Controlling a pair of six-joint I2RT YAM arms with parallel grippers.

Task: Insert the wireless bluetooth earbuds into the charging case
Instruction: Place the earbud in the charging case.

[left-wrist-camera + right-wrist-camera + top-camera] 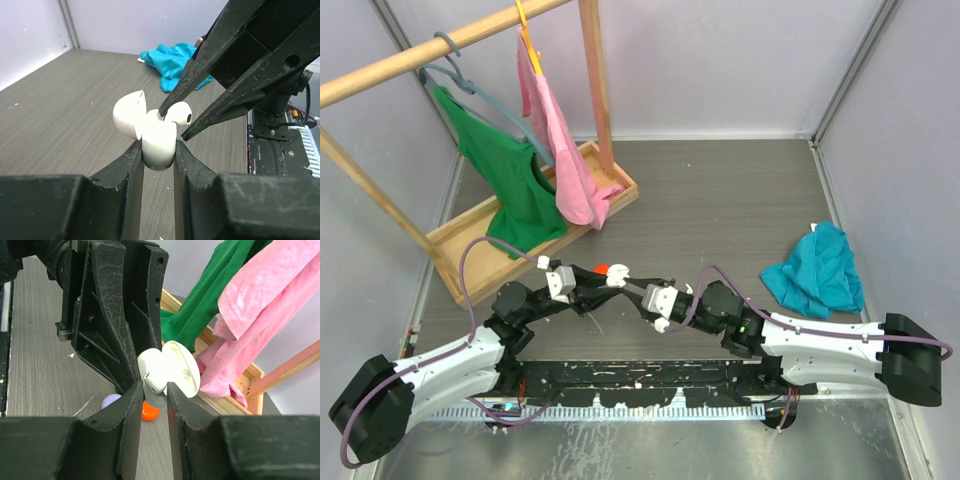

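We can read no text, label, brand, number or sign in any view. The white charging case [159, 147] and the earbud [180, 112] show us only plain surfaces and, on the earbud, a small dark oval spot from these angles.

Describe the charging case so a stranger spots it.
Start at the wooden clothes rack; just before it, the jaws of the left arm pinch the charging case. It is white with its lid open, unlike the orange piece and lilac piece on the table.

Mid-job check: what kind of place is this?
Probably a robot lab test cell: plain pale walls box in the grey table, with a wooden clothes rack and a crumpled teal cloth set out like props.
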